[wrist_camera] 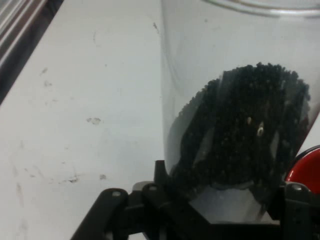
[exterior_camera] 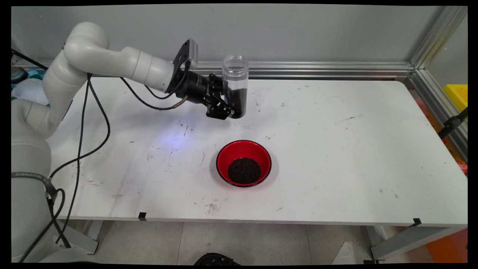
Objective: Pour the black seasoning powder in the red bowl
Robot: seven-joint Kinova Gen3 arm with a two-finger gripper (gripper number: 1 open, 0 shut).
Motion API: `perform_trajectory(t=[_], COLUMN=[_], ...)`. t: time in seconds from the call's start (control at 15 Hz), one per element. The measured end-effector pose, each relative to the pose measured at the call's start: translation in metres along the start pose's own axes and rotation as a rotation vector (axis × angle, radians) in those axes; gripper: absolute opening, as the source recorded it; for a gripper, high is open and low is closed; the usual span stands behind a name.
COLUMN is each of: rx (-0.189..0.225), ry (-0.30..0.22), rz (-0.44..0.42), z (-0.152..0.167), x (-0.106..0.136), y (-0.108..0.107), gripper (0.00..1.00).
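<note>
Gripper (exterior_camera: 229, 106) clamped on clear jar (exterior_camera: 235, 78) (apparently upright, part-full of dark granules), held above table; red bowl (exterior_camera: 257, 151) at 6 o'clock.

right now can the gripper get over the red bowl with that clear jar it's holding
Probably yes: the black gripper holds the clear plastic jar of dark grains in the air, and nothing stands between it and the red bowl.

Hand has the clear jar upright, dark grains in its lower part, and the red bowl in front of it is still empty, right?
Not quite: the red bowl already holds a pile of dark grains, as the main view shows. The rest stands: the hand grips the clear jar upright, grains in its lower part.
</note>
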Motion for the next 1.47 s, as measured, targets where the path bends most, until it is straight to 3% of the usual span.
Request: perform_trajectory(t=[0.6,1.47], rx=[-0.035,-0.013], ry=[0.015,0.02], rz=[-0.071,0.021], z=[0.032,0.075], x=[-0.034,-0.058], y=[-0.005,-0.017], gripper=[0.0,0.0])
